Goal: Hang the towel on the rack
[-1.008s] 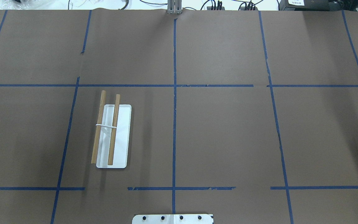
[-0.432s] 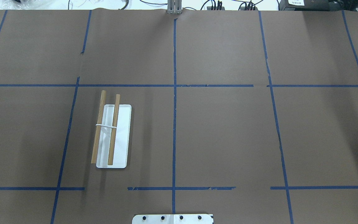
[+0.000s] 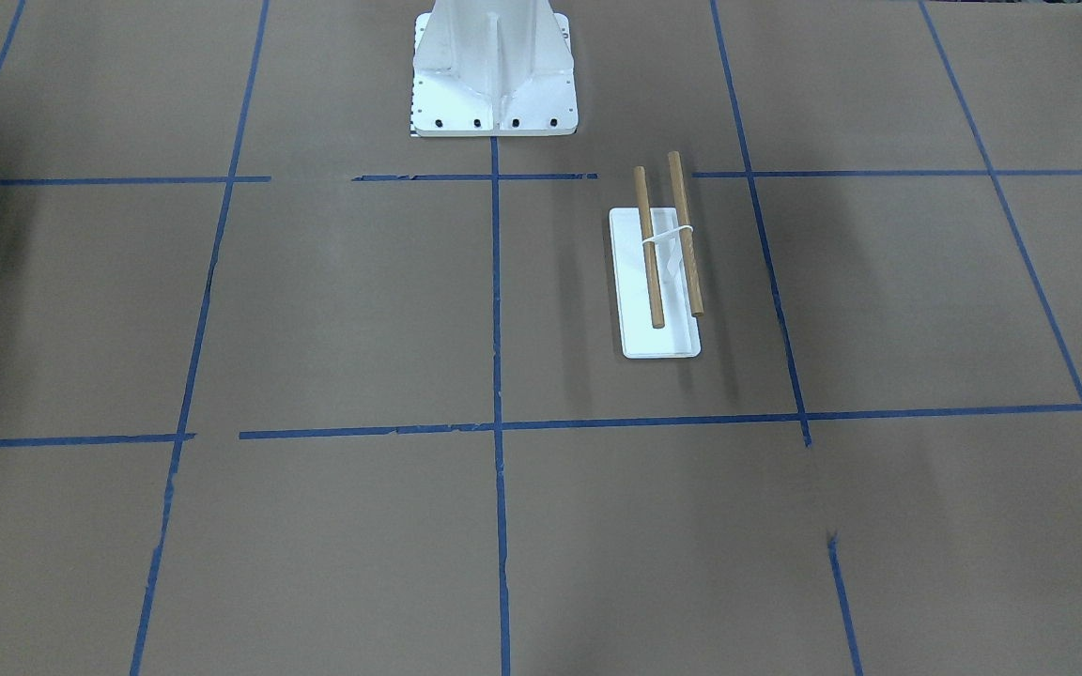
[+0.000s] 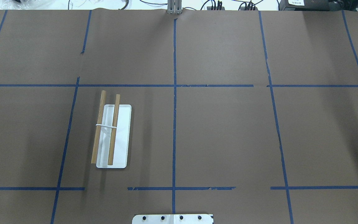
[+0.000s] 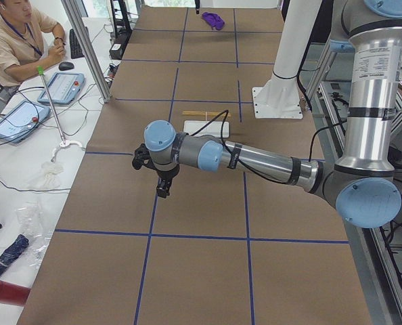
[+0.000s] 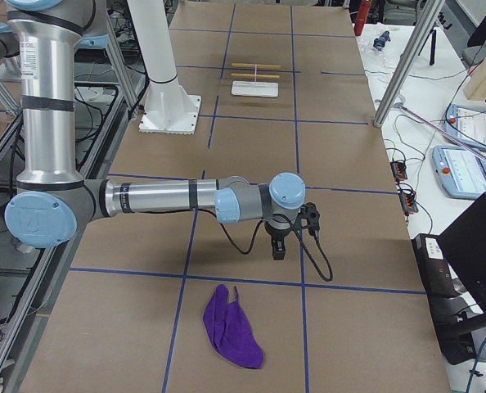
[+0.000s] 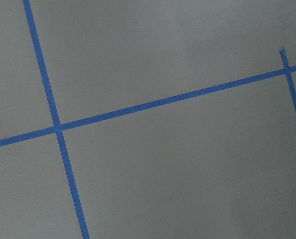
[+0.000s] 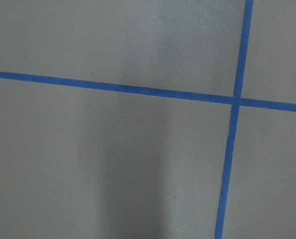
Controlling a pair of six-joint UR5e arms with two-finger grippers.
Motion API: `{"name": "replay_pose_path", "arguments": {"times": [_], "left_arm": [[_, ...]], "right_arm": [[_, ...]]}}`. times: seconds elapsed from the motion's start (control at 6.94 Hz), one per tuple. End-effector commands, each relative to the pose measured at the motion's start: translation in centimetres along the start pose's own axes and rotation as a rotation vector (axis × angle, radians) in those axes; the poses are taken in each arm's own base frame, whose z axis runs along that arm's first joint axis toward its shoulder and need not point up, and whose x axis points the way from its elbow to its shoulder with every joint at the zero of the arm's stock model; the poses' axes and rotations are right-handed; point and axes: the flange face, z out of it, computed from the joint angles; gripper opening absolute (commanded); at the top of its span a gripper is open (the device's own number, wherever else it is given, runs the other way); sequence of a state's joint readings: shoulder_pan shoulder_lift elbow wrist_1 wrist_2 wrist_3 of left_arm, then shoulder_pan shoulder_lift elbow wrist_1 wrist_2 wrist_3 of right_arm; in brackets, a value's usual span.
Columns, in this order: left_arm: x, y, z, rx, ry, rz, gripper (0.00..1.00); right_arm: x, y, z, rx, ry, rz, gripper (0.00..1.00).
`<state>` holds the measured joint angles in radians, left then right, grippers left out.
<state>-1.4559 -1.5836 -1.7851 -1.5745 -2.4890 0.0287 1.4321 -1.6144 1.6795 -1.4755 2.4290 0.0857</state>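
Note:
The rack (image 4: 120, 137) stands on the table's left half: a flat white base with two parallel wooden rods; it also shows in the front-facing view (image 3: 663, 340). Nothing hangs on it. The purple towel (image 6: 231, 327) lies crumpled on the brown paper at the table's right end, also far off in the exterior left view (image 5: 213, 19). My right gripper (image 6: 278, 248) points down above the paper, a little beyond the towel and apart from it. My left gripper (image 5: 162, 189) points down over the table's left end, away from the rack. I cannot tell whether either is open or shut.
The white bolted pedestal (image 3: 494, 66) stands at the robot's side of the table, mid-width. Blue tape lines cross the brown paper. An operator (image 5: 11, 40) sits at a side table with pendants (image 5: 59, 87). Metal posts (image 6: 398, 70) stand along the far edge.

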Motion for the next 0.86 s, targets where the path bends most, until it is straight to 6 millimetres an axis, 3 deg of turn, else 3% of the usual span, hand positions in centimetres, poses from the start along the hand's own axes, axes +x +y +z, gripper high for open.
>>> {"name": "replay_pose_path", "arguments": {"times": [0.0,0.14,0.29,0.43,0.58,0.72], "left_arm": [[0.5,-0.2,-0.3,0.016,0.002,0.022,1.0],[0.5,-0.3,-0.4,0.032,0.0,0.039,1.0],[0.5,-0.2,-0.5,0.033,-0.001,0.039,1.0],[0.7,-0.3,-0.6,0.036,0.001,0.041,1.0],[1.0,-0.3,-0.8,0.041,0.001,0.045,1.0],[1.2,-0.3,-1.0,0.044,0.001,0.05,1.0]], "right_arm": [[0.1,0.9,0.9,-0.004,0.002,-0.015,1.0],[3.7,5.6,3.1,-0.056,0.062,0.044,1.0],[5.3,7.4,3.8,-0.076,0.119,0.068,0.93],[8.2,9.4,5.3,-0.1,0.129,0.103,0.81],[12.7,10.2,6.4,-0.072,0.127,0.153,0.78],[17.4,9.5,6.7,-0.037,0.12,0.216,0.76]]}}
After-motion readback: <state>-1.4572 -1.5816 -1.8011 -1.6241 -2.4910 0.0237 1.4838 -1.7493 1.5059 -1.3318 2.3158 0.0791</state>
